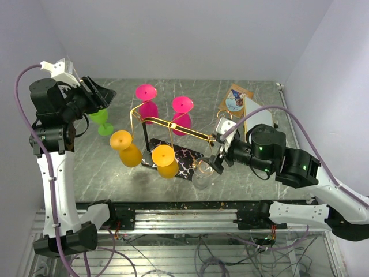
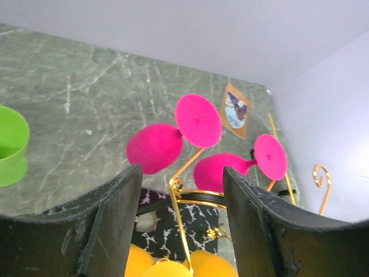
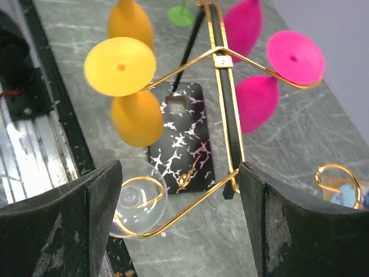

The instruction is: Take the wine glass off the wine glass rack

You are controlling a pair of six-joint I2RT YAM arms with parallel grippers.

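Closest to the lens on the right wrist – two black fingers (image 3: 63,225), right jaws spread wide, nothing clamped between them. Just beside the left-hand finger, clear wine glass (image 3: 137,203), caught in a curled gold hook at the near right tip of the wine glass rack (image 3: 222,86), not gripped. Gold arm of that hook running across the gap between the fingers. Black base (image 3: 179,133) with white pattern flat on the grey marbled bench (image 1: 104,167), between the two arms. Two orange glasses (image 1: 166,161) hung on the near hooks, two pink glasses (image 1: 182,109) on the far ones. Green glass (image 1: 104,122) upright on the bench at far left – near the raised left arm (image 1: 57,104). Left jaws likewise open, held high above the bench, empty.
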